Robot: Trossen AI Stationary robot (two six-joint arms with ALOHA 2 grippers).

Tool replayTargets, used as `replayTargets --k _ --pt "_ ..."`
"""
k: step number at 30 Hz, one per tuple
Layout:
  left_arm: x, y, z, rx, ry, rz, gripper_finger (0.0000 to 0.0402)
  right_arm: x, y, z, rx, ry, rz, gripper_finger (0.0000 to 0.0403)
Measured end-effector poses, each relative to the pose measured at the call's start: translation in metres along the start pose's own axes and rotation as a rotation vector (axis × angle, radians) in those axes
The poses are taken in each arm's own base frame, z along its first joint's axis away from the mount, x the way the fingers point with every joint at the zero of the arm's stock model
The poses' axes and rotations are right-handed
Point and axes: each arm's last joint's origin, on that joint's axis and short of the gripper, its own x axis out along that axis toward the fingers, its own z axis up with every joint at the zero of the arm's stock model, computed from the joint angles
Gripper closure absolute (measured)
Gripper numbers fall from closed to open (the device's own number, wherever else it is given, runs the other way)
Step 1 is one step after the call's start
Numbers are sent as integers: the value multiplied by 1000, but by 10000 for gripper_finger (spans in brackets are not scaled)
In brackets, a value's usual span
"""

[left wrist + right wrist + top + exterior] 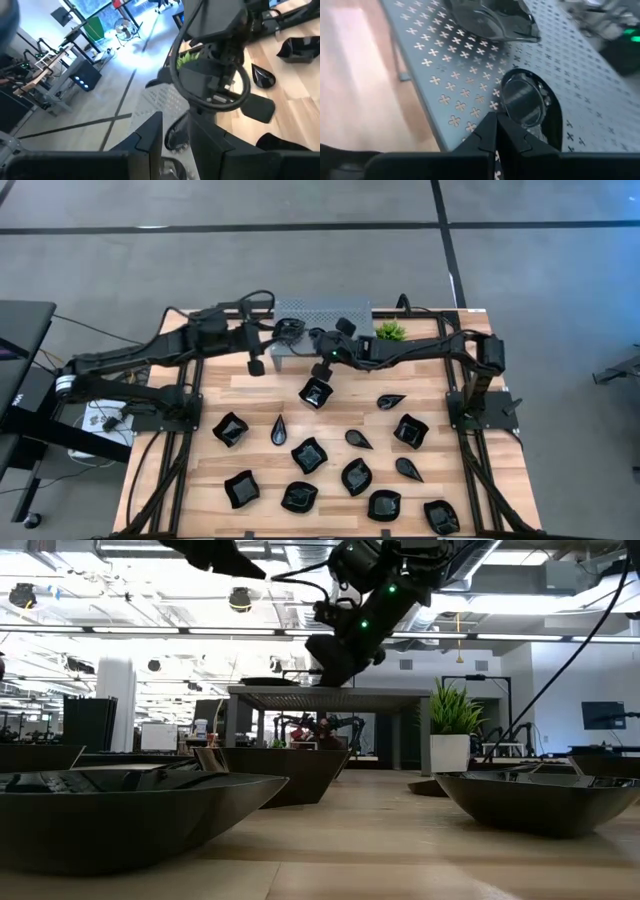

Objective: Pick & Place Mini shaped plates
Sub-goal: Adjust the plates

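Observation:
Several glossy black mini plates lie on the wooden table [250, 380], among them a wavy square [316, 392] just in front of the grey perforated stand [330, 310]. Two plates rest on the stand top. My right gripper [496, 120] is shut at the near edge of the stand top, on a small teardrop plate [522, 102]; in the high view the gripper [322, 368] hides this plate. My left gripper [255, 363] hangs open in the air to the left of the stand, touching nothing. My right gripper pinches the teardrop plate by its rim [504, 112], on the side nearest the stand's edge. The fingers come from above, slanting down toward the left. Their tips cover the place of contact. The plate sits flat against the perforated stand top.
A small green plant [390, 331] stands at the stand's right end. Plates fill the middle and near part of the table, such as a teardrop [278, 429] and a square [411, 430]. The low view shows two dishes [130, 810] [545, 798] close to the camera.

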Motion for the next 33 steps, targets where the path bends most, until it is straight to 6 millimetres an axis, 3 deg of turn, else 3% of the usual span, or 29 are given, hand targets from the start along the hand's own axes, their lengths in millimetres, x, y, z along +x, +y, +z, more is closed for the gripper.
replayTargets --k 4,11,17,26,33 --pt "0 0 0 0 2 -1 309 1 1 4 20 -47 19 402" --pt "8 -3 -3 3 28 -18 309 6 -14 9 63 -85 -17 402" --pt "12 -4 -5 5 40 -26 309 9 -17 8 84 -84 107 403" --pt "12 -5 -5 5 43 -28 309 7 -14 16 66 -170 123 403" --pt "12 -5 -6 6 49 -32 309 6 -9 12 50 -132 187 403"
